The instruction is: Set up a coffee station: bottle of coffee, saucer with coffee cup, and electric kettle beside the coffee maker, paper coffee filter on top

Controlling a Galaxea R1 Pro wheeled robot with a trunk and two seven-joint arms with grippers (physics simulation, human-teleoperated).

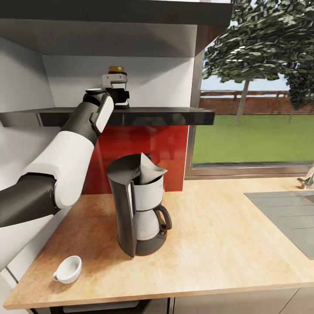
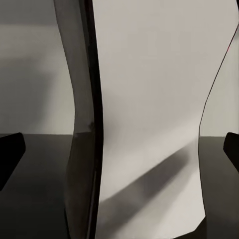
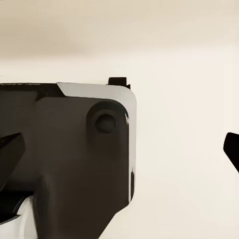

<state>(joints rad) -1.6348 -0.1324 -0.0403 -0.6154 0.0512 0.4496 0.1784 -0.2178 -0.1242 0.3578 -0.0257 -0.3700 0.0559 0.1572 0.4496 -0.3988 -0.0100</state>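
The bottle of coffee [image 1: 115, 69] stands on the black kitchen shelf [image 1: 165, 116], its brown-orange cap showing above my left gripper [image 1: 119, 93]. The left wrist view has the bottle's white label [image 2: 149, 114] close up between the two spread fingertips [image 2: 10, 155]; that gripper [image 2: 119, 149] is open around the bottle. On the countertop [image 1: 218, 248] stands the coffee maker [image 1: 138, 209] with a paper coffee filter [image 1: 148, 172] sticking out of its top. The coffee cup [image 1: 69, 269] stands upright near the front left edge. My right gripper [image 3: 119, 154] is open and holds nothing. Saucer and kettle are out of view.
A sink [image 1: 288, 213] with a faucet [image 1: 307, 179] is set into the counter at the right. A red backsplash [image 1: 144, 152] and a window [image 1: 257, 100] stand behind. An upper cabinet [image 1: 113, 13] hangs low over the shelf. The right wrist view faces a dark-and-white robot part [image 3: 74, 159].
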